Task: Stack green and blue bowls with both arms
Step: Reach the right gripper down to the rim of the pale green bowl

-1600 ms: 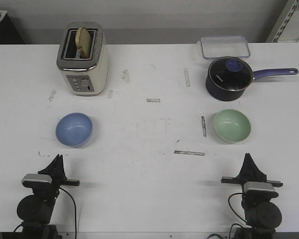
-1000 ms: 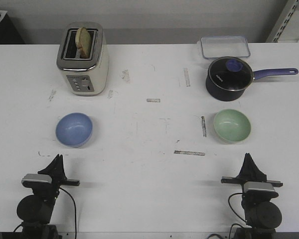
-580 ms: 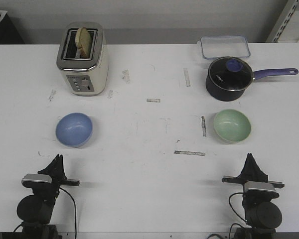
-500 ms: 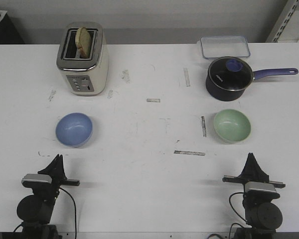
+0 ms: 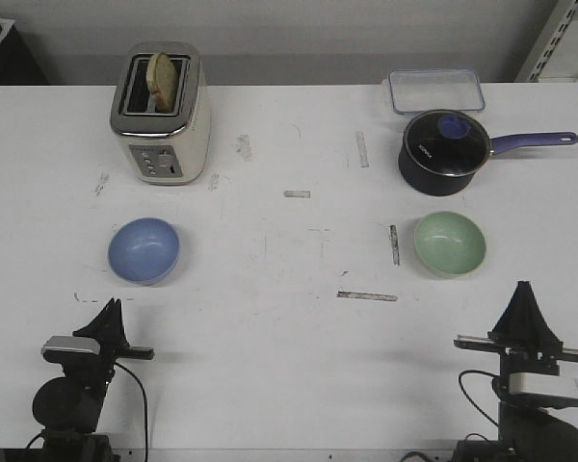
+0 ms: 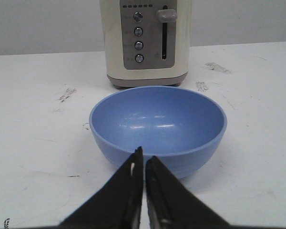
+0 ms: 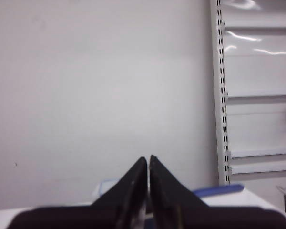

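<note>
The pale blue bowl [image 5: 144,249] sits on the left of the white table, just beyond my left gripper [image 5: 112,307], which is shut and empty near the front edge. In the left wrist view the blue bowl [image 6: 158,125] stands right behind the closed fingertips of my left gripper [image 6: 144,155]. The mint green bowl [image 5: 450,243] sits on the right of the table. My right gripper [image 5: 525,290] is shut and empty, raised at the front right, nearer than the green bowl. In the right wrist view the right gripper [image 7: 148,159] points at the back wall; the green bowl is out of that view.
A cream toaster [image 5: 160,114] holding bread stands at the back left; its front [image 6: 146,40] shows behind the blue bowl. A navy saucepan [image 5: 445,149] with a glass lid and a clear lidded box [image 5: 434,89] stand at the back right. A metal shelf rail [image 7: 221,90] is on the wall.
My right gripper has lifted and shifted to the right, tilting up until its wrist view faces the back wall. The left arm and both bowls have not moved.
</note>
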